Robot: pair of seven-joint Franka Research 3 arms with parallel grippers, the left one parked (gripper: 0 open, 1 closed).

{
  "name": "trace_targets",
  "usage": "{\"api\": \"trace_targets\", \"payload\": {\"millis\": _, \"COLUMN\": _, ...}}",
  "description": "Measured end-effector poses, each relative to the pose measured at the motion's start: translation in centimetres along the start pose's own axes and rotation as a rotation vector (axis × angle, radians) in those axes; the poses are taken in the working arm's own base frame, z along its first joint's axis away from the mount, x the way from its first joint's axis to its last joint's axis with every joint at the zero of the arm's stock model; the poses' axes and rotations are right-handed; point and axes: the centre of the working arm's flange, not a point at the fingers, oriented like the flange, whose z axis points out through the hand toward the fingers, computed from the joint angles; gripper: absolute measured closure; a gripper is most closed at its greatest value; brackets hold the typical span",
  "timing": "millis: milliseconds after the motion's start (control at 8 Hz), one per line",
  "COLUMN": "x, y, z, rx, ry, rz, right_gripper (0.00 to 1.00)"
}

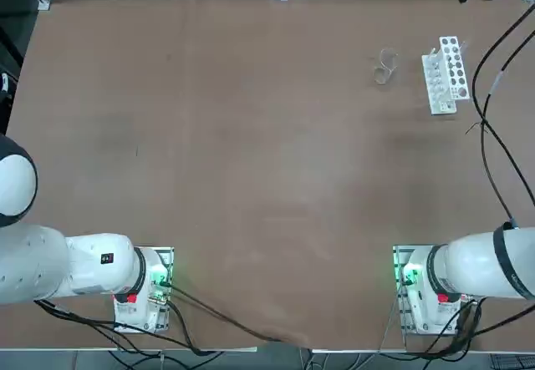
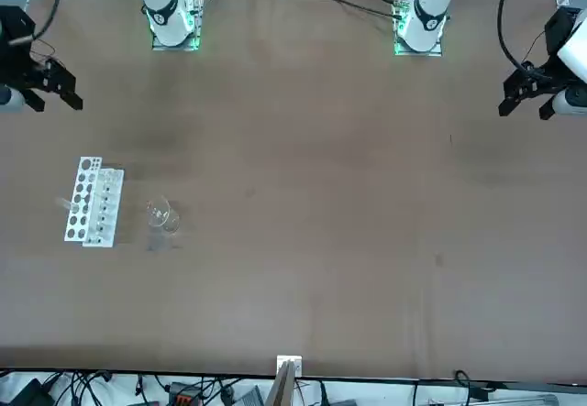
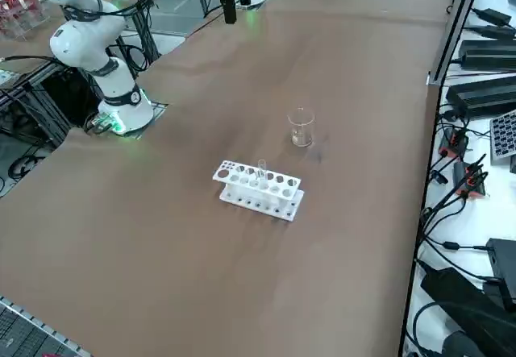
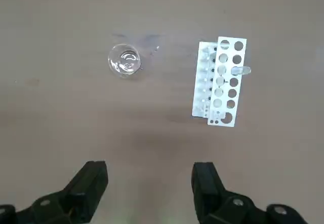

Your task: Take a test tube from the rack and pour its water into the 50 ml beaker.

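1. The rack (image 1: 445,75) is white and sits on the brown table (image 1: 251,178), in the upper right of the top view.
2. One tube (image 3: 261,168) stands up in the rack, near its middle. You can see it best in the right side view, just past the middle of the frame.
3. The beaker (image 1: 385,66) is just beside the rack, on its left in the top view. It stands upright and does not touch the rack.
4. I cannot tell if there is water in the tube or in the beaker. Both are clear glass and look tiny.
5. So this could be before the pour, or after it with the tube put back. The pictures fit both.
6. The right gripper (image 4: 149,188) hangs high over the table. In the wrist view its two black fingers (image 4: 91,183) are wide apart and hold nothing. The rack and beaker lie well below it.
7. The tube looks thin, light and smooth. I think it would break if squeezed hard and slip if held too softly.
8. A good place to hold it looks like the top part that sticks out above the rack, with one finger on each side.
9. The rack looks light too, so it may lift or slide if the tube rubs in its hole.
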Motion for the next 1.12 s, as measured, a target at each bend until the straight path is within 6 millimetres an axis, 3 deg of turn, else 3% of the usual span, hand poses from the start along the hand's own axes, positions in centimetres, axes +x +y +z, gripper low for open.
{"api": "trace_targets", "payload": {"millis": 1125, "x": -0.86, "y": -0.16, "z": -0.44, "rx": 0.031, "ry": 0.000, "rz": 0.005, "right_gripper": 0.01}}
